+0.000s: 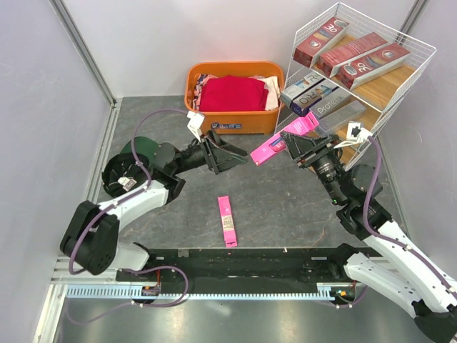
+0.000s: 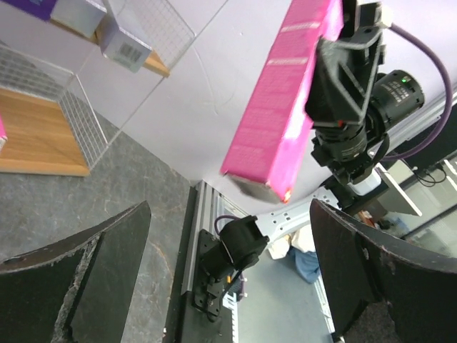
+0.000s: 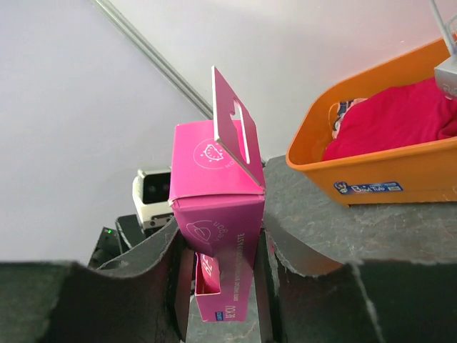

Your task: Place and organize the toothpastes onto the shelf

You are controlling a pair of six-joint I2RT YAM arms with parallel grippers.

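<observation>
The right gripper [image 1: 298, 145] was clamped on a bright pink toothpaste box [image 1: 275, 146], its fingers [image 3: 143, 268] pressed against the box's long sides. It held the box in the air just in front of the shelf [image 1: 421, 48], near the shelf's lower left corner. The box was tilted, with one end toward the shelf and the other pointing away from it. A hang tab stood open at the end nearer the shelf.

The left gripper [image 1: 230, 153] hung well to the left of the shelf, facing the held box's free end. Its fingers [image 2: 78, 286] were spread wide with nothing between them.

A second pink box [image 1: 226, 221] lay flat on the table, well apart from the shelf, to the front and left of it.

On the shelf's top board, three dark red boxes [image 1: 360, 57] lay side by side. Silver-grey and white boxes [image 1: 314, 93] lay on the board below.

An orange basket [image 1: 228, 123] of red clothes [image 1: 232, 93] stood just left of the shelf.
</observation>
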